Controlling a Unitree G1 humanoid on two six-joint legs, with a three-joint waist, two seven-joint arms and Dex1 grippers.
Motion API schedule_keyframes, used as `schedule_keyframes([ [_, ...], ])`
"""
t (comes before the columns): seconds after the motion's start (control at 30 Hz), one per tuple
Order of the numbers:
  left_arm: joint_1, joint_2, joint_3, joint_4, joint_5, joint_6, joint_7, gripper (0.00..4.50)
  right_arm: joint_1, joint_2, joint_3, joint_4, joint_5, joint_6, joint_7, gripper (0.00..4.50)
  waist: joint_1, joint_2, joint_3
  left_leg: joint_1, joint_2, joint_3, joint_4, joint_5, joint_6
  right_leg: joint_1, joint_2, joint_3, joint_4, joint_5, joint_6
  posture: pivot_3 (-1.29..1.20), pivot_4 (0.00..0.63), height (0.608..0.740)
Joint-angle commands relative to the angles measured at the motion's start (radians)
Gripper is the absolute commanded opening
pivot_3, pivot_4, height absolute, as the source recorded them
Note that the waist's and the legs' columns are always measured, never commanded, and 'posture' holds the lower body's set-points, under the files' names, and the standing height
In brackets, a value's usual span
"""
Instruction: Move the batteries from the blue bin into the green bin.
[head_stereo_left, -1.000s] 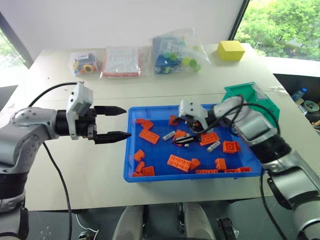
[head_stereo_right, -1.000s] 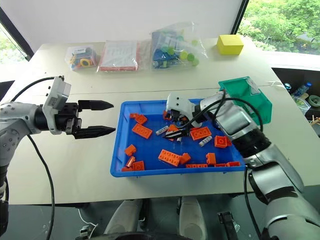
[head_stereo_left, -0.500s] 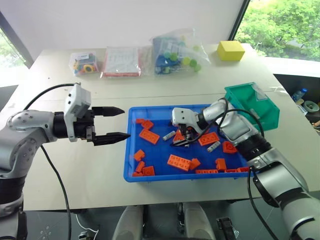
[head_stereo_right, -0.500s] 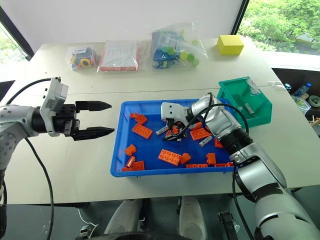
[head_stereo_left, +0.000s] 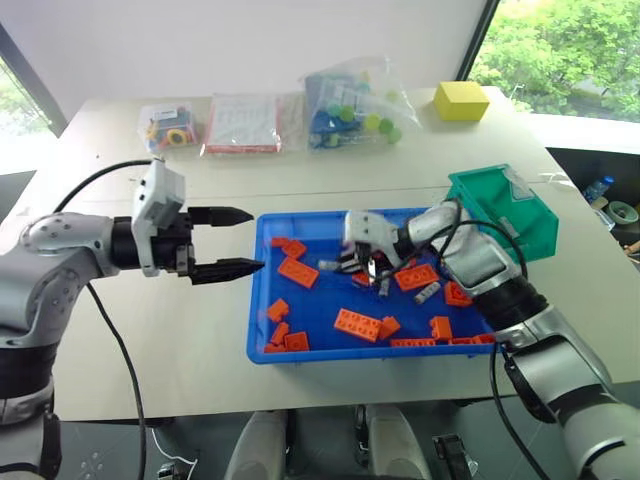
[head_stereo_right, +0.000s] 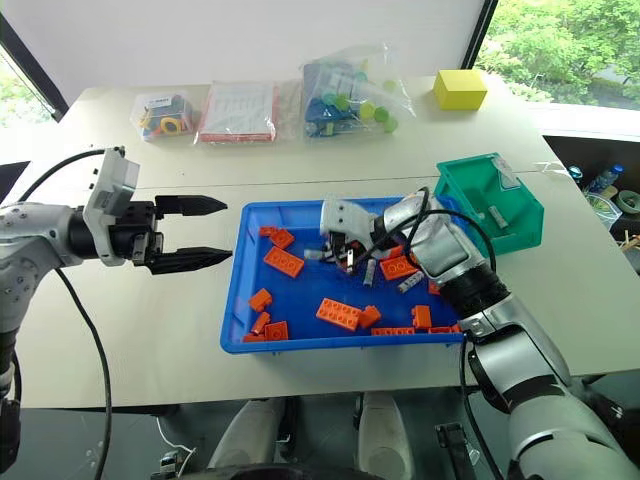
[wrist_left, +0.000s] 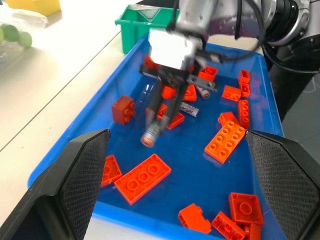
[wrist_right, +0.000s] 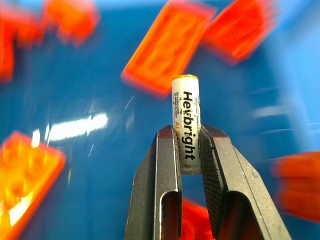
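The blue bin (head_stereo_left: 262, 330) holds several orange bricks and loose batteries (head_stereo_left: 428, 292). My right gripper (head_stereo_left: 345, 264) hangs just above the bin floor near its middle. It is shut on one battery (wrist_right: 185, 105), a white-labelled cylinder that sticks out past the fingertips (wrist_right: 167, 137). In the left wrist view the same battery (wrist_left: 152, 134) points down and forward. My left gripper (head_stereo_left: 255, 240) hovers open and empty just outside the bin's left wall. The green bin (head_stereo_left: 505, 205) stands at the blue bin's far right corner, with a pale cylinder (head_stereo_right: 497, 213) lying inside.
A yellow block (head_stereo_left: 461, 100) sits at the back right of the table. Clear bags of toys and a packet (head_stereo_left: 242, 124) line the back edge. Orange bricks (head_stereo_left: 358, 325) are scattered across the blue bin floor.
My right gripper went from open to shut on a battery in the blue bin. My left gripper kept still.
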Motion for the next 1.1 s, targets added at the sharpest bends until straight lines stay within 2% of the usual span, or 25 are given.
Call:
schedule_keyframes([
  [0.03, -0.016, -0.001, 0.007, -0.008, 0.000, -0.021, -0.010, 4.50, -0.047, 0.003, -0.163, -0.120, 0.078, 0.182, -0.109, 0.11, 0.001, 0.000, 0.000, 0.000, 0.000, 0.000, 0.000, 0.000, 0.000, 0.000, 0.000, 0.000, 0.000, 0.000, 0.000, 0.00, 0.150, 0.692],
  [0.1, -0.014, -0.004, 0.004, -0.009, 0.001, -0.024, -0.011, 4.50, -0.059, -0.015, -0.261, -0.159, 0.106, 0.275, -0.179, 0.11, 0.002, 0.000, 0.000, 0.000, 0.000, 0.000, 0.000, 0.000, 0.000, 0.000, 0.000, 0.000, 0.000, 0.000, 0.000, 0.00, 0.150, 0.692],
  [0.23, -0.014, -0.012, -0.004, -0.004, 0.005, -0.029, -0.015, 4.50, -0.047, -0.138, -0.442, -0.164, 0.095, 0.361, -0.313, 0.11, 0.014, 0.000, 0.000, -0.001, -0.001, 0.000, 0.000, 0.000, 0.000, 0.000, -0.001, 0.000, 0.000, 0.000, 0.000, 0.00, 0.150, 0.692],
  [0.43, -0.030, -0.029, -0.023, 0.017, 0.017, -0.039, -0.028, 4.50, 0.094, -0.355, -0.554, -0.129, 0.080, 0.344, -0.371, 0.11, 0.024, 0.000, 0.000, -0.001, -0.001, 0.007, 0.000, 0.000, 0.001, 0.000, -0.001, 0.000, -0.002, 0.000, 0.000, 0.00, 0.150, 0.692],
  [0.6, -0.058, -0.040, -0.041, 0.043, 0.029, -0.048, -0.041, 4.50, 0.216, -0.396, -0.597, -0.154, 0.110, 0.368, -0.398, 0.11, 0.008, 0.000, 0.000, 0.001, 0.001, 0.010, 0.000, -0.001, 0.001, 0.000, -0.001, 0.002, -0.001, 0.000, -0.001, 0.00, 0.150, 0.692],
  [0.8, -0.086, -0.048, -0.055, 0.064, 0.040, -0.055, -0.054, 4.50, 0.243, -0.381, -0.593, -0.169, 0.127, 0.342, -0.442, 2.92, -0.001, 0.000, 0.000, 0.001, 0.001, 0.011, 0.000, 0.000, 0.001, 0.000, -0.001, 0.003, 0.000, 0.000, 0.000, 0.00, 0.150, 0.692],
  [1.0, -0.068, -0.035, -0.042, 0.045, 0.029, -0.044, -0.057, 4.50, 0.202, -0.350, -0.607, -0.360, 0.251, 0.510, -0.450, 2.92, 0.000, 0.000, 0.000, 0.000, 0.001, 0.011, 0.000, -0.001, 0.001, -0.001, -0.001, 0.003, 0.000, 0.000, 0.000, 0.00, 0.150, 0.692],
  [1.1, -0.055, -0.030, -0.037, 0.031, 0.023, -0.036, -0.057, 4.50, 0.196, -0.278, -0.623, -0.496, 0.358, 0.698, -0.468, 2.92, 0.001, 0.000, 0.000, 0.000, 0.002, 0.009, 0.000, -0.001, 0.002, -0.001, -0.001, 0.003, 0.000, 0.000, 0.000, 0.00, 0.150, 0.692],
])
